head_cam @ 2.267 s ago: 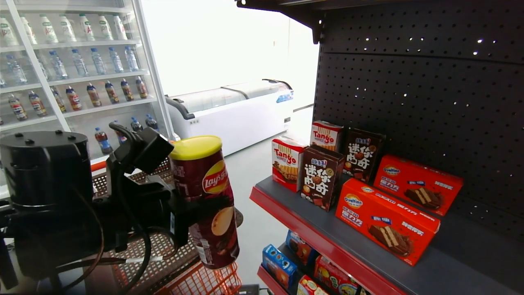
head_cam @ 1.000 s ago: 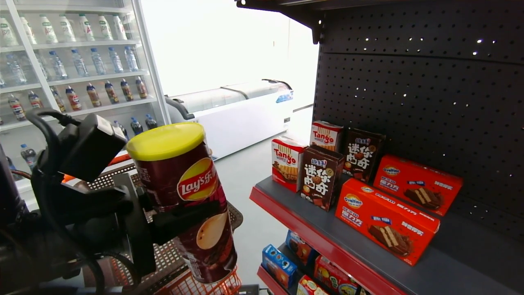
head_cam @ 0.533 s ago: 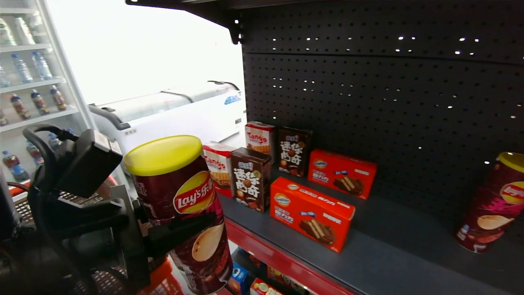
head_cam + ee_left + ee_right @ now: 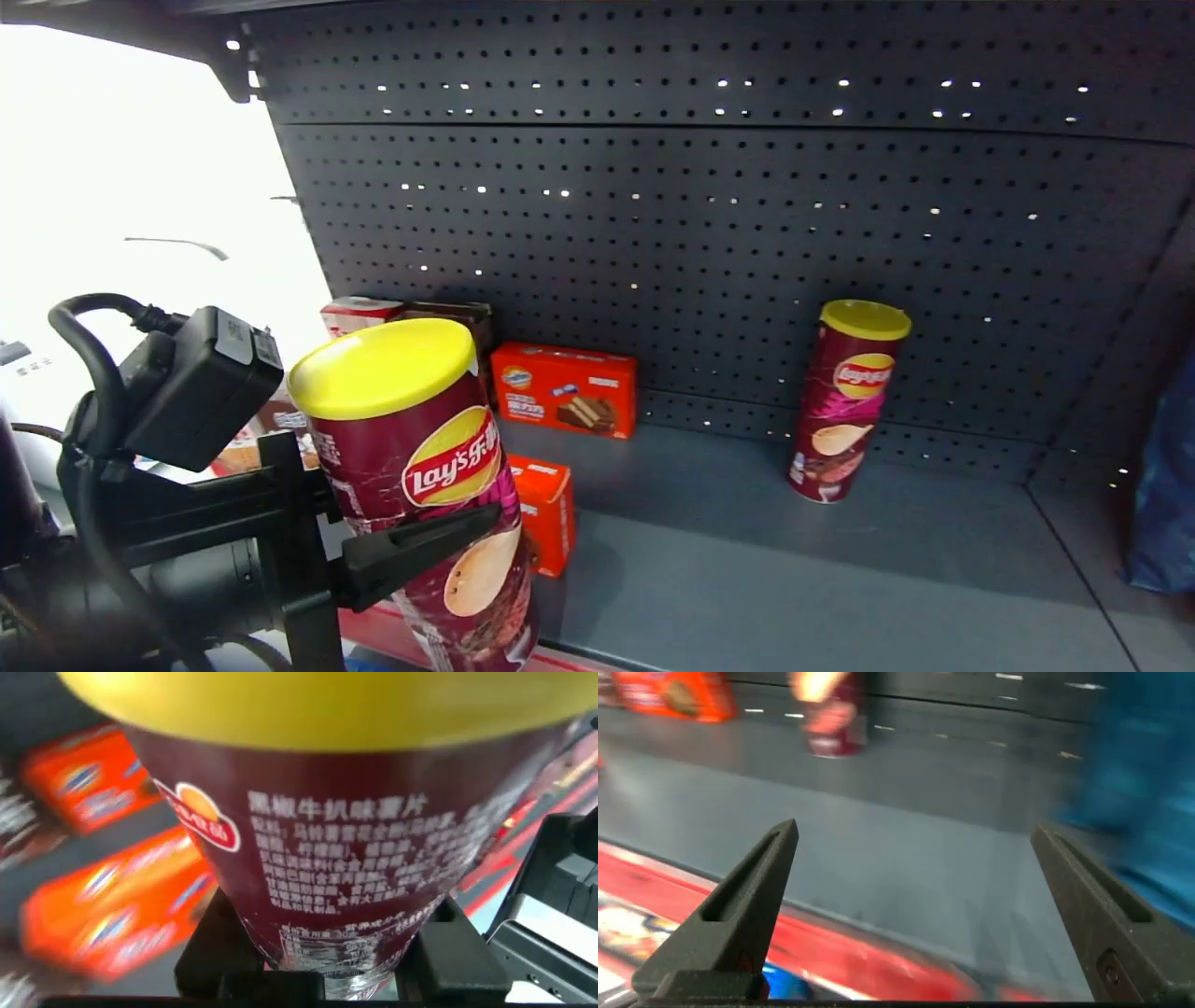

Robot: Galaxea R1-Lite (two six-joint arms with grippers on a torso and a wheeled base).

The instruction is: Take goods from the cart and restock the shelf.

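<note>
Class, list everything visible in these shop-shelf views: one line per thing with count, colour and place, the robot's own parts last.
Maroon cardboard crisp tubes with yellow lids: 2; held tube in the left gripper before the shelf, standing tube by the pegboard.
Flat orange-red cardboard boxes: 2; one against the pegboard, one nearer the front, partly behind the held tube.
Upright boxes: 4, two white-and-red, two dark brown; left of shelf.
Shelf: 1, grey, red front edge.
Pegboard: 1, black, behind the shelf.
Blue object: 1, shelf's right end; unidentifiable.
Left gripper: black, shut on held tube.
Right gripper: black, open, empty.
</note>
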